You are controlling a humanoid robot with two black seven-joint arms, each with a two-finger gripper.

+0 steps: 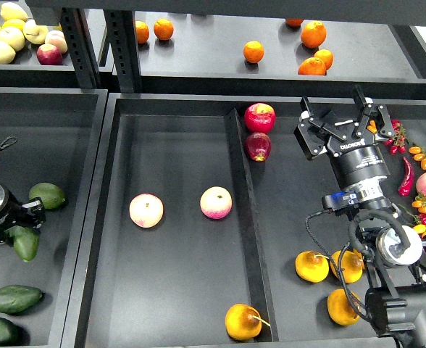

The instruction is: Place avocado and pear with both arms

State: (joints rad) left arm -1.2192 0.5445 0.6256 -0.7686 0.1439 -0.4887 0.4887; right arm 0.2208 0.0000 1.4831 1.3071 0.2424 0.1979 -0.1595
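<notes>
At the far left, your left gripper [26,217] sits low in the side tray [90,181] among the avocados; its fingers look closed around the avocado [26,243], a dark green teardrop hanging just below them, though the dark view leaves a little doubt. A rounder avocado [48,195] lies just beside it.

Moving right, the middle bin [119,217] holds two peaches [146,210] and one pear [243,321] with a thin stem, lying against the divider [242,217] at the bottom edge. You may judge that pear already placed.

Further right, your right gripper [347,119] hovers with fingers spread, holding nothing, well above three more pears [312,266].

So the avocado's placing remains. White lettering on the right gripper's body is too small to read.
</notes>
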